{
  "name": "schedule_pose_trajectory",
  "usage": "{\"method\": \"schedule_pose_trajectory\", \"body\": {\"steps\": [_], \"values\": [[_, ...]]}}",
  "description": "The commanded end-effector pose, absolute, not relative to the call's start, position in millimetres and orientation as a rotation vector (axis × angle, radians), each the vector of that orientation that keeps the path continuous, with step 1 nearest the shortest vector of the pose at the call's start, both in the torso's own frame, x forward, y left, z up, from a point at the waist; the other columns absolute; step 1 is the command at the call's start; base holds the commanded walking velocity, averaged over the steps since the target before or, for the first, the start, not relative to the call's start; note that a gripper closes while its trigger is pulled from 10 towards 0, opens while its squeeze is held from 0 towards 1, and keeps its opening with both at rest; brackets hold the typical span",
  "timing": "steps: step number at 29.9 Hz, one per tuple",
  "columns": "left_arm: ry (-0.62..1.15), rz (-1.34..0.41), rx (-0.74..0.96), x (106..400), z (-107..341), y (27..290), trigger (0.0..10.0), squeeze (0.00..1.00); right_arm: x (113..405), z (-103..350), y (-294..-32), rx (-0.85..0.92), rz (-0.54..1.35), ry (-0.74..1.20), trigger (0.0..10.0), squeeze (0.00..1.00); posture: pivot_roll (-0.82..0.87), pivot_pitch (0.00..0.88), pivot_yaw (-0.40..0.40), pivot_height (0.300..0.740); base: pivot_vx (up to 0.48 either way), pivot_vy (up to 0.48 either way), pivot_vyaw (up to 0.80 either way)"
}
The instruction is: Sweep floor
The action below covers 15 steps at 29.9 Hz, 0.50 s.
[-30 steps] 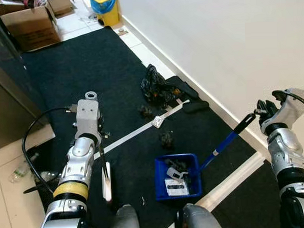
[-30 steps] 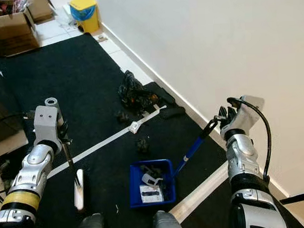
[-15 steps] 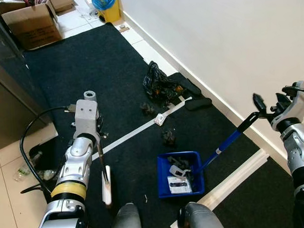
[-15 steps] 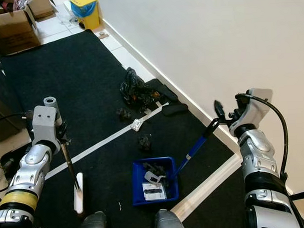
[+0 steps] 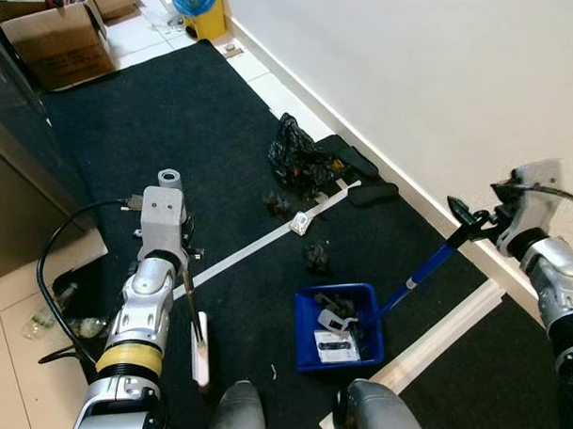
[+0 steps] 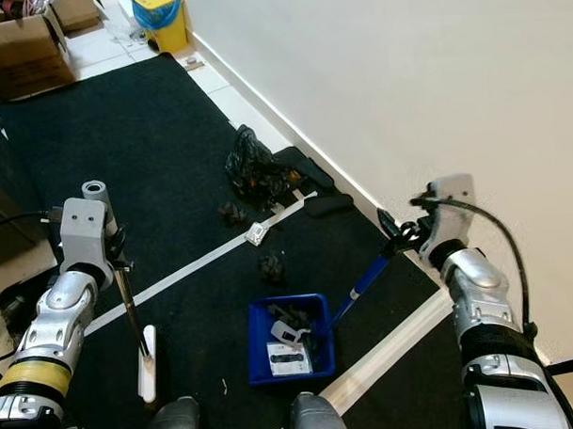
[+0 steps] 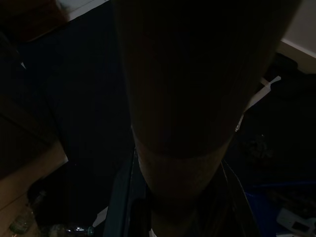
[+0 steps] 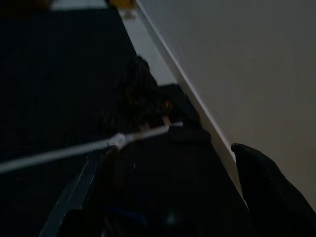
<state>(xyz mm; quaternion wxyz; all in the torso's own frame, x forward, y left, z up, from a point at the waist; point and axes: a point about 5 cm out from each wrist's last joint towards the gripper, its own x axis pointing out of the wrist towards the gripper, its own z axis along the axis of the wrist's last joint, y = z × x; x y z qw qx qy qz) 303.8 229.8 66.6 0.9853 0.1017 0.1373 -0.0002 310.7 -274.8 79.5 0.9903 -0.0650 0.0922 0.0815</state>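
Observation:
My left gripper (image 5: 182,267) is shut on the thin dark handle of a broom; its white head (image 5: 199,351) rests on the black carpet by my feet. A blue dustpan (image 5: 303,334) with dark scraps and a white piece inside sits on the carpet in front of me. Its blue handle (image 5: 425,266) slants up to the right, where my right gripper (image 5: 494,222) is open around the black tip. Black crumpled litter (image 5: 299,162) lies near the wall, with small dark lumps (image 5: 316,260) and a white scrap (image 5: 298,225) on a white floor stripe.
A white wall (image 5: 433,87) runs along the right. Cardboard boxes (image 5: 50,44) and a yellow bin (image 5: 199,6) stand at the far end. A dark cabinet (image 5: 11,158) is on the left, with a cable and a bottle (image 5: 41,322) on the tiles below it.
My right gripper has opened and moved at the dustpan handle's top. The dustpan, the broom and my left arm have stayed put.

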Motion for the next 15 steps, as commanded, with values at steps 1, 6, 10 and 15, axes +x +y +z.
{"method": "schedule_pose_trajectory", "body": {"steps": [1, 6, 10, 15], "values": [[0.265, 0.008, 0.237, 303, 71, 234, 10.0, 0.00, 309, 74, -275, -0.131, 0.140, 0.201, 10.0, 0.00, 0.14, 0.101, -0.061, 0.740, 0.000, 0.000, 0.00], [0.263, 0.002, 0.244, 304, 73, 235, 10.0, 0.00, 309, 67, -269, -0.063, 0.100, 0.194, 10.0, 0.00, 0.14, 0.132, -0.059, 0.740, 0.000, 0.000, 0.00], [0.248, -0.008, 0.260, 308, 79, 235, 10.0, 0.00, 311, 62, -263, 0.015, 0.015, 0.163, 10.0, 0.00, 0.16, 0.165, -0.063, 0.740, 0.000, 0.000, 0.00], [0.234, -0.011, 0.269, 312, 85, 238, 10.0, 0.00, 311, 56, -259, 0.083, -0.038, 0.159, 10.0, 0.00, 0.17, 0.195, -0.064, 0.740, 0.000, 0.000, 0.00]]}}
